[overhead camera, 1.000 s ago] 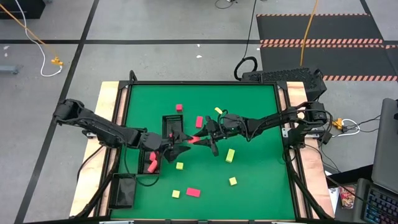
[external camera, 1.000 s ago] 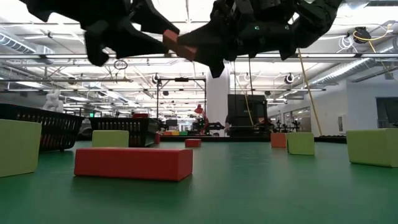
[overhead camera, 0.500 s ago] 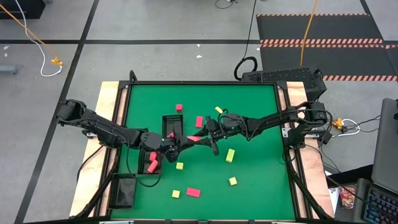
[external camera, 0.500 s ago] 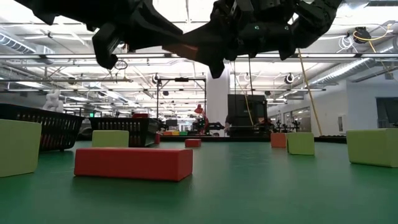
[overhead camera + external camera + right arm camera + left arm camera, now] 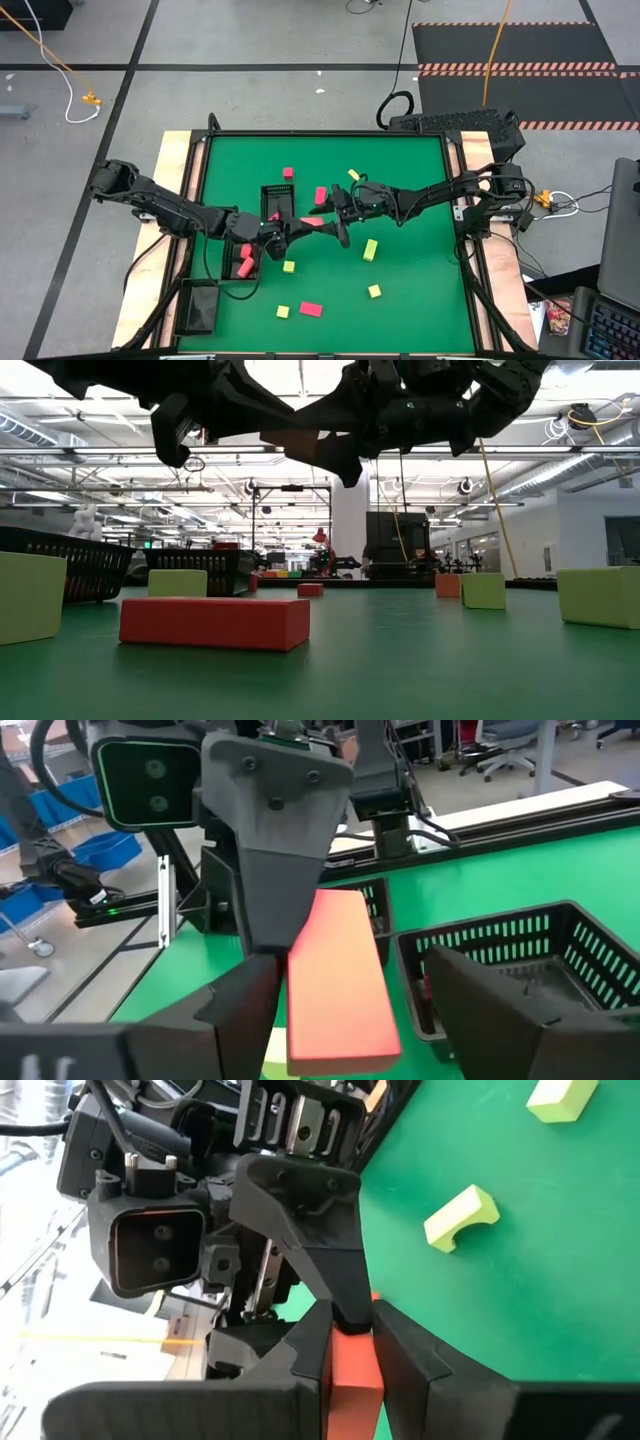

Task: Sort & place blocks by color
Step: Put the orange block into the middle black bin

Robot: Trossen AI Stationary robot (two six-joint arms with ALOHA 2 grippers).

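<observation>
Jaws: the left gripper (image 5: 350, 1330) pinches the salmon-red bar (image 5: 352, 1370) between both fingers. The right gripper (image 5: 360, 1000) stands spread, one finger beside the bar and the other well clear of it.
Bar: in the air at the centre of the high view, above the green table (image 5: 420, 180), bridging the two grippers.
Left gripper: centre-left of the high view, just beside a black mesh tray (image 5: 270, 195).
Right gripper: just right of centre in the high view, facing the left one.
Change: a second ago the left gripper stood open around the bar's free end. It has since closed on it, hardly moving.
Meaning: this looks like a hand-over from right arm to left. The left arm now seems to carry the bar and can likely take it to a tray on its side.
Trays: a second tray (image 5: 250, 282), lower left of centre, already holds reddish pieces.
Loose pieces: yellow-green blocks (image 5: 370, 249) and a red bar (image 5: 311, 309) lie in the lower middle of the table, still unsorted.
</observation>
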